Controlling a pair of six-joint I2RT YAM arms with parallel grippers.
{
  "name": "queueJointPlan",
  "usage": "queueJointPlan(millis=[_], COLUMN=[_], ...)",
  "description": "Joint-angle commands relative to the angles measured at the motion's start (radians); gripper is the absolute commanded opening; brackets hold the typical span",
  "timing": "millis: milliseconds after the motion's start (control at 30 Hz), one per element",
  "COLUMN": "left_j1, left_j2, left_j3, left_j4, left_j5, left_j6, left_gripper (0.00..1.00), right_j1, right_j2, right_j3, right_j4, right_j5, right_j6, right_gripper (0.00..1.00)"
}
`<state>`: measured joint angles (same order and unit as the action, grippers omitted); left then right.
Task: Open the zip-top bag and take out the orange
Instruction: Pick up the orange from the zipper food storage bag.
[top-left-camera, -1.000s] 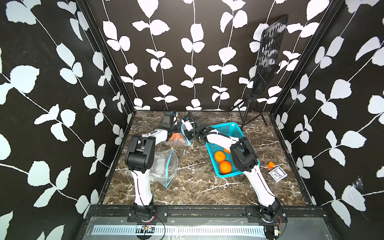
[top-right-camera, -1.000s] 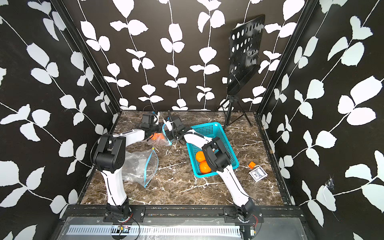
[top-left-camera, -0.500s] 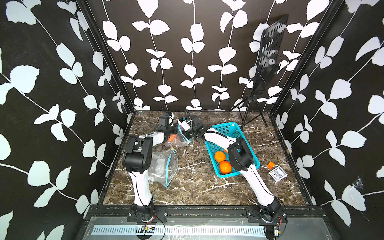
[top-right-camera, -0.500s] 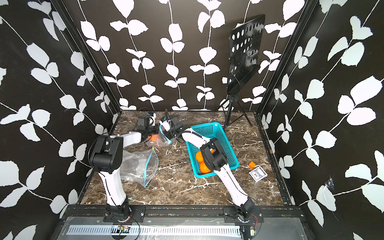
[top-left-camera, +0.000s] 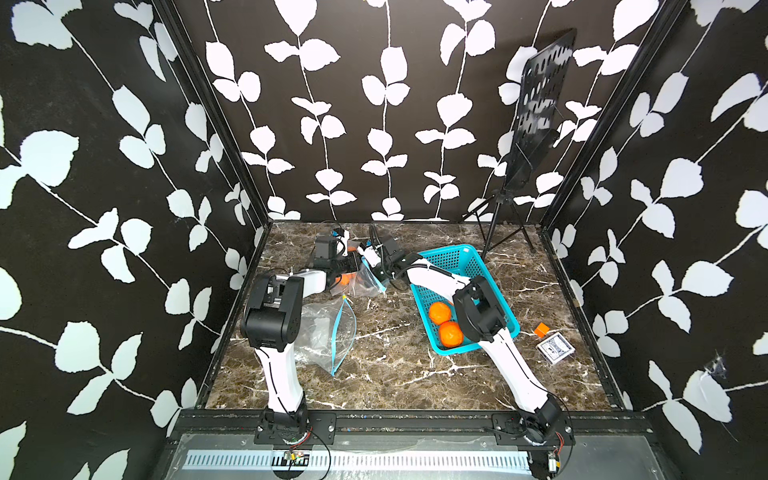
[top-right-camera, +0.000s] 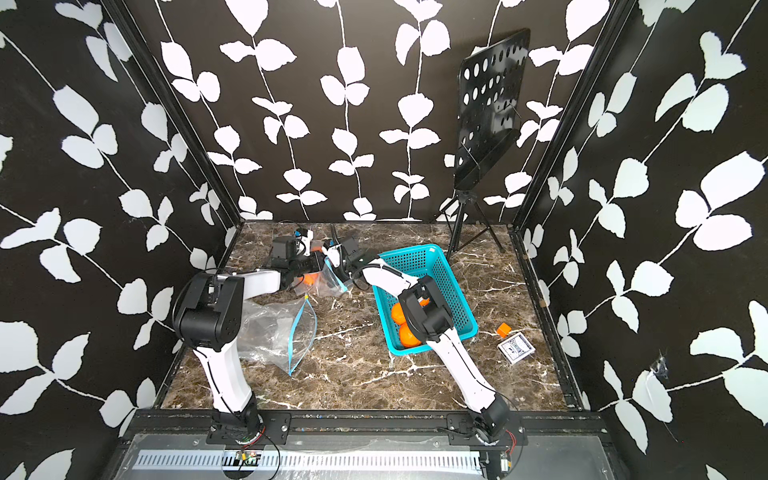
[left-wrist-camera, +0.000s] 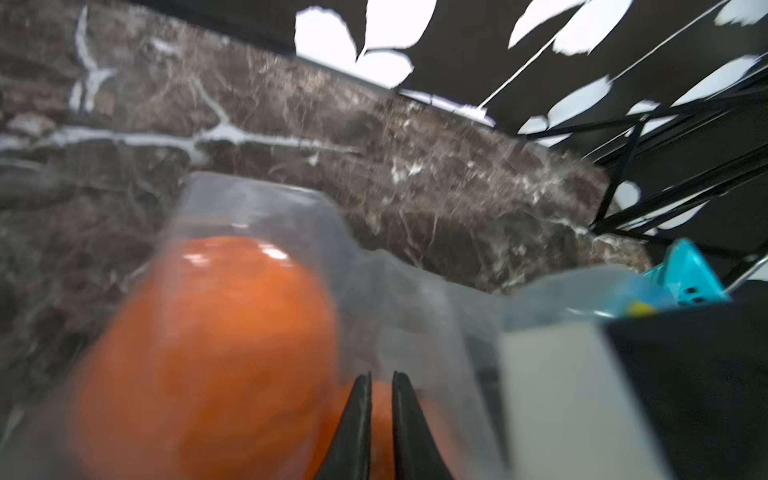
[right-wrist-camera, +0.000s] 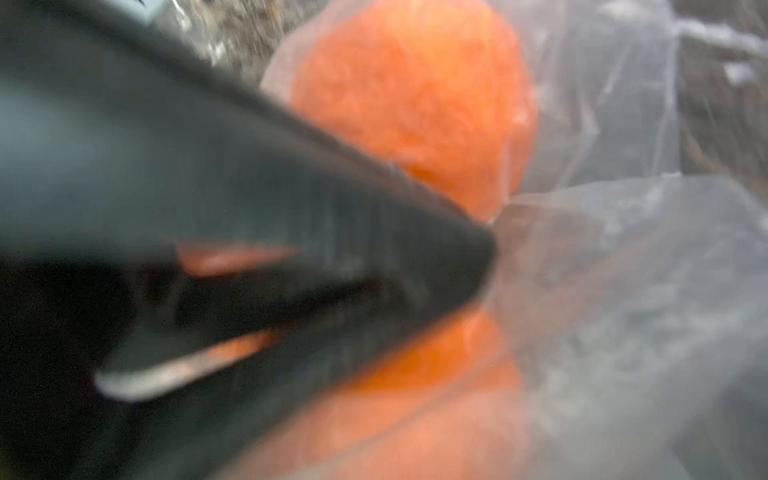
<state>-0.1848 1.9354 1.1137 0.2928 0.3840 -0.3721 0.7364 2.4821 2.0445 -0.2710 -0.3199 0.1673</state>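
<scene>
Black walls with white leaves (top-left-camera: 104, 208) close in a brown marble table (top-left-camera: 395, 374), and a black music stand (top-left-camera: 540, 108) stands at its far right corner. A blue basket (top-left-camera: 459, 259) lies right of middle with two oranges (top-left-camera: 439, 312) in its near end; the right arm (top-left-camera: 478, 307) reaches over it, its elbow hiding part of the basket in both top views. An empty clear bag (top-left-camera: 322, 332) with a blue zip strip lies by the left arm (top-left-camera: 270, 316), partly under that elbow. A card pack (top-left-camera: 555, 348) and a small orange block (top-left-camera: 541, 330) lie near the right edge, well apart from both grippers. Both arms fold at raised elbows and stretch their forearms low toward the far middle of the table, where the zip-top bag (top-left-camera: 368, 282) sits between the two wrists with two oranges (top-left-camera: 348, 277) inside it, at the end by the left arm. The left gripper (left-wrist-camera: 381, 376) shows in its wrist view with black fingers nearly together, a thin slit between them, close beside the fruit; whether they pinch the film I cannot tell. The right gripper (top-left-camera: 374, 270) is at the bag's blue-edged mouth; its wrist view is blurred, one dark finger fills much of it, and I cannot tell how wide it stands. Only the wrist views show the oranges close behind clear film; only the top views show the card pack, the orange block and the empty clear bag
</scene>
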Motion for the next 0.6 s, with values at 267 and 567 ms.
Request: queueJointPlan(millis=[267,567], left_j1=[0.007,0.007], left_j2=[0.013,-0.033], left_j3=[0.046,0.015], left_j4=[-0.218,-0.163], left_j5=[-0.182,-0.12], left_j6=[0.061,0.044], left_gripper=[0.13,0.25], right_j1=[0.013,0.009], right_j2=[-0.267,-0.309], right_j3=[-0.359,-0.437], right_j4=[0.1,0.159], right_j5=[0.089,0.029], right_j6=[-0.028,-0.054], right_gripper=[0.56,0.58])
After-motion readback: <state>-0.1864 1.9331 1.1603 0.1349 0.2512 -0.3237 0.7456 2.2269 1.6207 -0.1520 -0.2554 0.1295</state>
